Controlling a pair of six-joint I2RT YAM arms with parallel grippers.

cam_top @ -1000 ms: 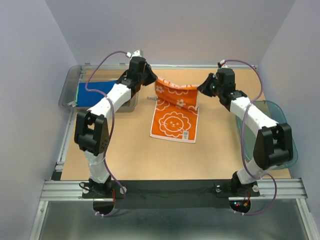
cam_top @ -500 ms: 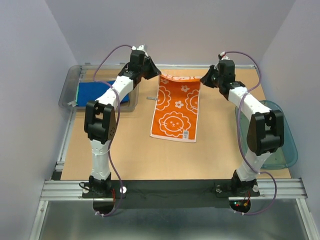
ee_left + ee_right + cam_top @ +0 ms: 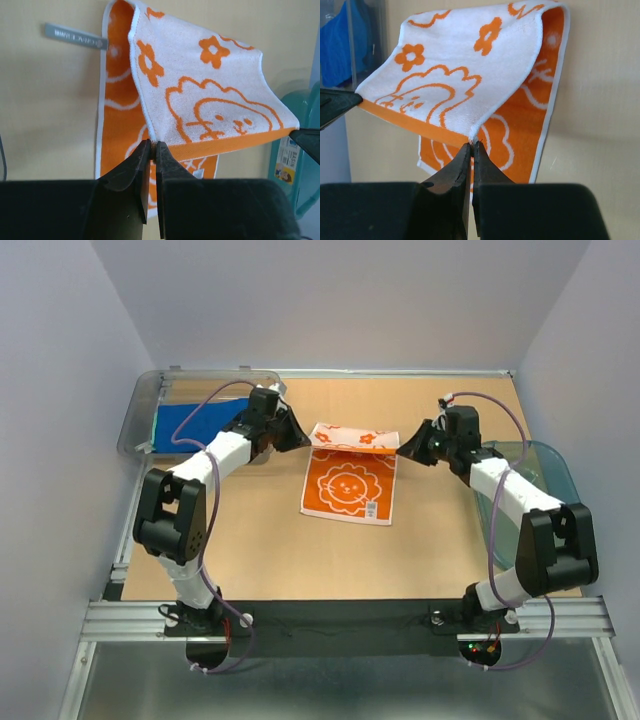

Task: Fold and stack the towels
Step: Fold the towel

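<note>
Orange lion towel: near half flat mid-table, far edge lifted and folded over nearward.
Left gripper: clamped on the raised left corner.
Right gripper: clamped on the raised right corner.
Blue towel: far left, inside clear bin.

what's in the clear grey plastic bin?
A plain royal blue cloth lies in the clear grey plastic bin. The left arm covers its right end; anything beneath the cloth is hidden.

Orange-white towel, half-folded, corners raised
</note>
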